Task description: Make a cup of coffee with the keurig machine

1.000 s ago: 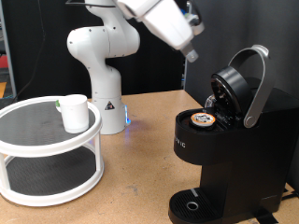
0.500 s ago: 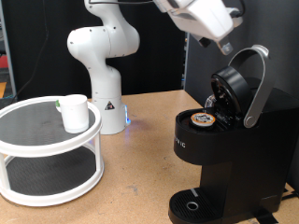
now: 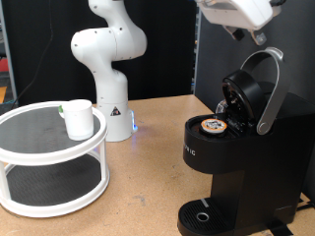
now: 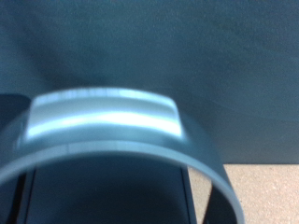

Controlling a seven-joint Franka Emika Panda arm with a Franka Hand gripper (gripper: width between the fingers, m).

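The black keurig machine (image 3: 236,167) stands at the exterior view's right with its lid raised. A pod with an orange-rimmed, white-and-black top (image 3: 213,126) sits in the open chamber. Its silver-grey handle (image 3: 268,90) arches upward. The gripper (image 3: 251,34) is at the top of the exterior view, just above the handle; its fingers are too unclear to tell open from shut. The wrist view shows the silver handle (image 4: 103,121) close up, blurred, with no fingers in sight. The white cup (image 3: 79,119) stands on the top tier of a white round rack.
The white two-tier rack (image 3: 49,162) stands at the exterior view's left. The white robot base (image 3: 108,69) is behind it. The machine's drip tray (image 3: 202,214) is bare. A wooden table top (image 3: 138,187) lies between the rack and the machine.
The gripper has swept from above the middle of the table towards the exterior view's right, now over the machine's raised handle. Cup, pod and lid have not moved.
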